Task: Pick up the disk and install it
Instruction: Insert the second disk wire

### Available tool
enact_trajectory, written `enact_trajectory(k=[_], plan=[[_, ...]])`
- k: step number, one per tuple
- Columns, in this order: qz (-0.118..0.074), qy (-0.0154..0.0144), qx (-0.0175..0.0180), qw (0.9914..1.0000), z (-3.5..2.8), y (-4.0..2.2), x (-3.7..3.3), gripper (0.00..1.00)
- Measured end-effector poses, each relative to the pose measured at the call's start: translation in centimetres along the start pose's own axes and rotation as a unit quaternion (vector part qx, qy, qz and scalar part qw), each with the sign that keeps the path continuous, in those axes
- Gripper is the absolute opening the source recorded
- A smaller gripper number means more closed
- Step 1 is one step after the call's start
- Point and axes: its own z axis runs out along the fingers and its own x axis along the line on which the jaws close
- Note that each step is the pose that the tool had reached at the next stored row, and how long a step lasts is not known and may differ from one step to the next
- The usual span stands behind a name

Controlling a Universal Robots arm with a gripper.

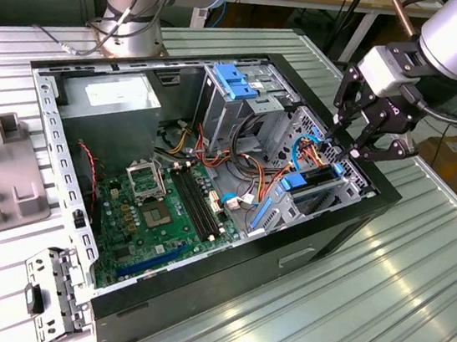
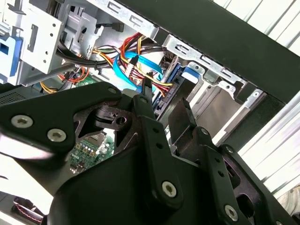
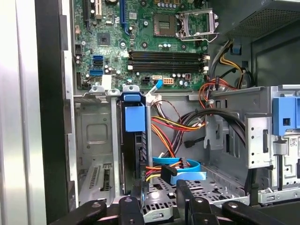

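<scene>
We see coloured cables [image 3: 171, 126] crowding beside the disk [image 3: 134, 154], seated on edge in its bay, long axis running down into the computer case [image 1: 347, 229]; our gripper [image 1: 346, 144] is spread open above it.

Matt black claw [image 1: 351, 145] – blue plastic rails on the disk [image 3: 135, 140] – ribbed, shiny metal table [image 1: 381, 292].

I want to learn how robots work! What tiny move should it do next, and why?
Probably lower the gripper a little toward the disk. It is open and holds nothing, and the disk already stands in the drive cage below.
</scene>
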Motion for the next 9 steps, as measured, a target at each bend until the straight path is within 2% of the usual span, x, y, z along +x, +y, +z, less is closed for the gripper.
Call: enact_trajectory(k=[9], plan=[[0.0,0.0001,0.0,1.0,0.87,0.25,0.11,0.42]])
